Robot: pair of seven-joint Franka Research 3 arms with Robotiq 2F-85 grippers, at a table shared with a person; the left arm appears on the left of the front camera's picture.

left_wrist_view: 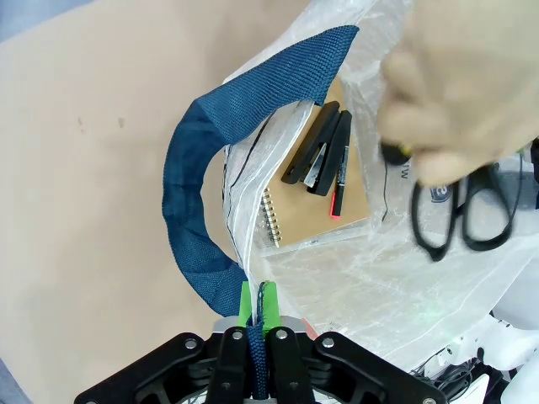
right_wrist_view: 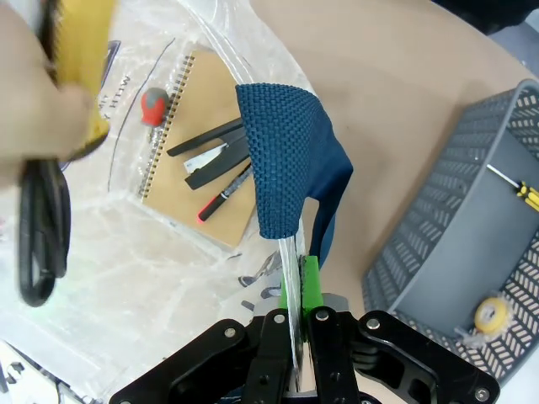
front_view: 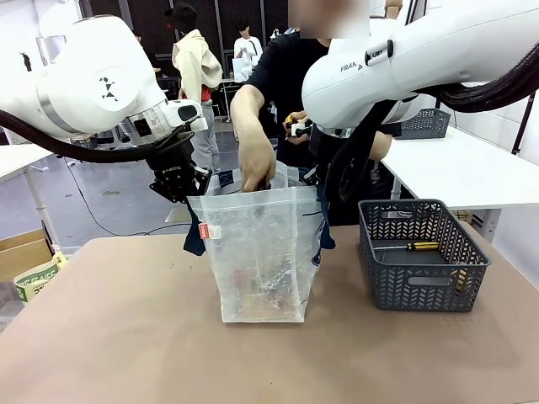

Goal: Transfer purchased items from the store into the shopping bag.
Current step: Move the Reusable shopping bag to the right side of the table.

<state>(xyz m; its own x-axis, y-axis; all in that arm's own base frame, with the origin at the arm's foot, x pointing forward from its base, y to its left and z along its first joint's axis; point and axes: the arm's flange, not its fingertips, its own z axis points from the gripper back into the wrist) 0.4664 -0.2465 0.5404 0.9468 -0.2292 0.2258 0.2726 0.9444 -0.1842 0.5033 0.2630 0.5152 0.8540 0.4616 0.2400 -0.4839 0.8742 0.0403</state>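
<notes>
Shopping bag: the translucent shopping bag (front_view: 261, 252) stands upright mid-table, its mouth pulled open between the two grippers, with a small red tag (front_view: 203, 231) on its left edge
Bag contents: a spiral notebook (left_wrist_view: 303, 215) lies flat on the bottom, with a black stapler (left_wrist_view: 316, 147) and a red-tipped marker (left_wrist_view: 339, 168) on top of it; the right wrist view also shows a red-and-grey handle (right_wrist_view: 154, 103) at the notebook's corner
Person's hand: the person's hand (front_view: 257, 164) reaches down into the far part of the mouth, holding black-handled scissors (left_wrist_view: 459, 215) and a blurred yellow item (right_wrist_view: 84, 50)
Left gripper: the left gripper (left_wrist_view: 255, 299) is at the bag's left rim, pads pinched tight on the navy strap handle (left_wrist_view: 189, 210), which loops outward over the table
Right gripper: the right gripper (right_wrist_view: 299, 278) is at the opposite rim, jaws clamped on the plastic edge beside the other handle (right_wrist_view: 286, 160), which folds over outside the bag
Store basket: the dark grey lattice basket (front_view: 421, 278) sits to the bag's right, apart from it, near the table's right edge; inside are a yellow-handled screwdriver (front_view: 418, 247) and a yellow tape roll (right_wrist_view: 490, 316)
Open room: the near half of the mouth is free of the hand; the table (front_view: 109, 320) is bare in front of and left of the bag, and a strip of bare table separates bag and basket
</notes>
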